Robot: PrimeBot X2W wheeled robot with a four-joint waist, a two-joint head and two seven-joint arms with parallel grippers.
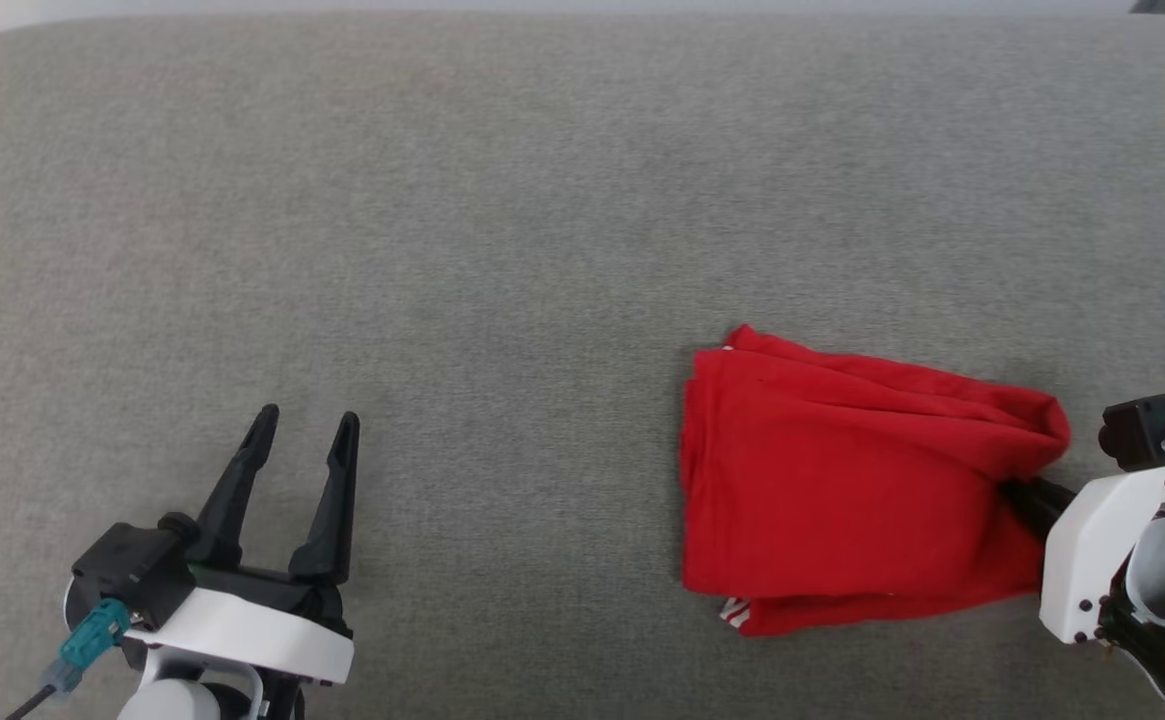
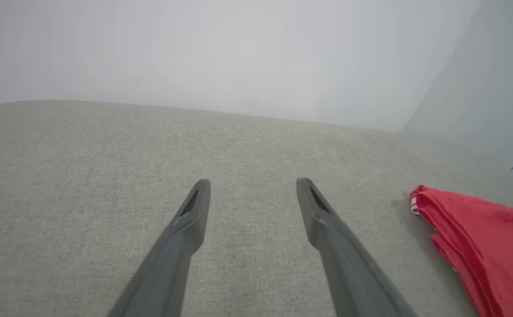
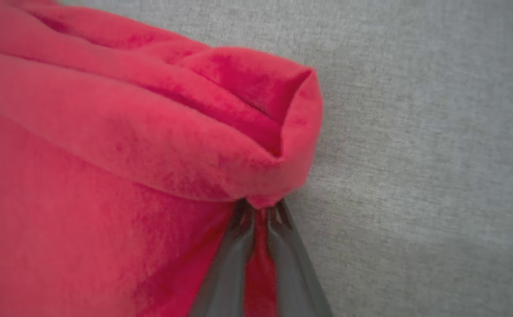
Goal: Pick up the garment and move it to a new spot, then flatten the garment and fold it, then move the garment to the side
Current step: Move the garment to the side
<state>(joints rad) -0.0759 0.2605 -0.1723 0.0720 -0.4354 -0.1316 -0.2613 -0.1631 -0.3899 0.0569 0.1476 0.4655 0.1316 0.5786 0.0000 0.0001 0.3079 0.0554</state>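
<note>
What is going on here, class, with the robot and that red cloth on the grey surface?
The robot's right pincer is shut on the right-hand edge of a folded red soft-fabric shirt with striped trim, which lies on a grey woven cloth surface. Its left pincer hangs open well off to the left, holding nothing and clear of the shirt. The folding looks done; moving the shirt aside seems to be what is left.

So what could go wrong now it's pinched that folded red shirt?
The right gripper pinches only a small bit of the garment at its edge, so the fabric might slip out. Pulling from that one spot could also drag the folded layers apart; the left gripper is open, well away.
</note>
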